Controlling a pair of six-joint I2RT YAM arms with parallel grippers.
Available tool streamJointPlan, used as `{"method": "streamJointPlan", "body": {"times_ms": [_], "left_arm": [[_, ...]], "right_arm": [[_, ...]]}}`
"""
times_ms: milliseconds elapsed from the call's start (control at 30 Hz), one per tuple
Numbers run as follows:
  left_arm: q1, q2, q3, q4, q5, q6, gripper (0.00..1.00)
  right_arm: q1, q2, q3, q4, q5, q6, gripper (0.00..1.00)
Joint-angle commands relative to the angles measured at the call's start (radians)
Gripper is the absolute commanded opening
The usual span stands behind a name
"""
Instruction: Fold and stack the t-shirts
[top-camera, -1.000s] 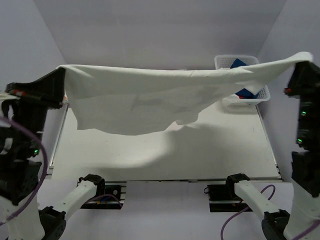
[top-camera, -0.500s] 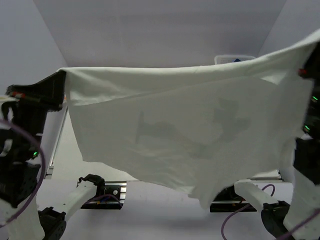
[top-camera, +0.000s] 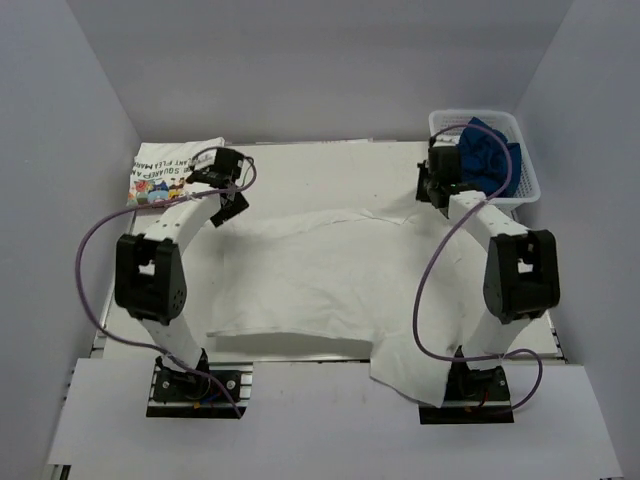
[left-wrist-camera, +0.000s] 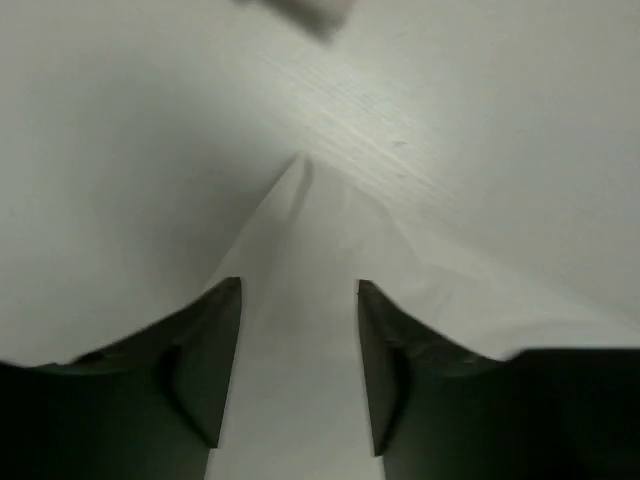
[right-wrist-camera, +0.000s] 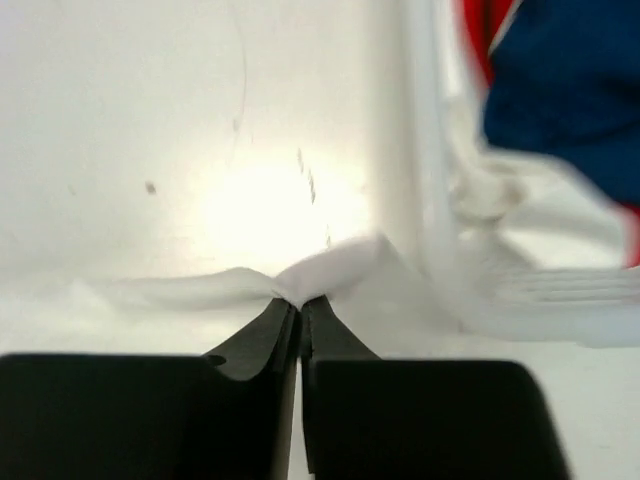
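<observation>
White tee (top-camera: 320, 280) is lying spread and wrinkled across the desk (top-camera: 330, 165), near hem spilling over the front edge. Left claw (left-wrist-camera: 298, 300) is standing spread over its far-left corner, cloth lying loose in the gap; right claw (right-wrist-camera: 300, 303) is pinching the far-right corner, just beside the basket (top-camera: 527, 186). Navy tee (top-camera: 488, 150) is sitting in that basket, and a folded print tee (top-camera: 165, 175) is resting at the desk's far-left corner.
</observation>
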Motion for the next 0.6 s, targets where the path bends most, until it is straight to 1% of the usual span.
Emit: {"method": "streamJointPlan", "body": {"times_ms": [0,33,67,100,133,167,267,333,367,400,433,467,500,533,567], "left_arm": [[0.052,0.07,0.095,-0.122,-0.004,-0.054,0.65],[0.066,0.134,0.144,-0.136,0.005,-0.045,0.78],[0.066,0.153,0.158,-0.136,0.005,-0.045,0.84],[0.066,0.162,0.158,-0.112,0.017,-0.027,0.91],[0.066,0.162,0.158,-0.092,0.032,-0.017,0.98],[0.066,0.162,0.145,-0.078,0.057,-0.017,1.0],[0.066,0.149,0.091,-0.023,0.085,0.004,1.0],[0.066,0.126,0.041,0.006,0.103,0.018,1.0],[0.066,0.126,0.027,0.034,0.127,0.044,1.0],[0.066,0.126,0.016,0.043,0.14,0.053,1.0],[0.066,0.126,0.007,0.043,0.151,0.053,1.0],[0.057,0.135,-0.007,0.054,0.16,0.067,1.0],[0.057,0.135,-0.007,0.054,0.171,0.076,1.0],[0.048,0.151,-0.007,0.054,0.171,0.076,1.0],[0.048,0.167,-0.007,0.063,0.183,0.076,1.0]], "right_arm": [[-0.003,0.068,0.108,-0.038,-0.071,0.07,0.09],[0.0,0.103,0.166,-0.063,-0.057,0.072,0.33],[0.002,0.114,0.175,-0.082,-0.052,0.072,0.65],[0.003,0.114,0.183,-0.102,-0.06,0.064,0.9],[0.003,0.113,0.183,-0.102,-0.058,0.063,0.9],[0.006,0.095,0.174,-0.102,-0.061,0.057,0.9],[0.012,0.027,0.145,-0.129,-0.074,0.069,0.9],[0.012,-0.048,0.079,-0.13,-0.077,0.087,0.9],[0.011,-0.065,0.038,-0.133,-0.087,0.096,0.9],[0.015,-0.13,-0.007,-0.134,-0.095,0.107,0.9],[0.014,-0.149,-0.031,-0.133,-0.104,0.13,0.9],[0.017,-0.166,-0.083,-0.133,-0.145,0.157,0.9],[0.021,-0.227,-0.135,-0.125,-0.162,0.173,0.9],[0.022,-0.243,-0.188,-0.102,-0.178,0.193,0.9],[0.031,-0.261,-0.212,-0.091,-0.236,0.207,0.9]]}}
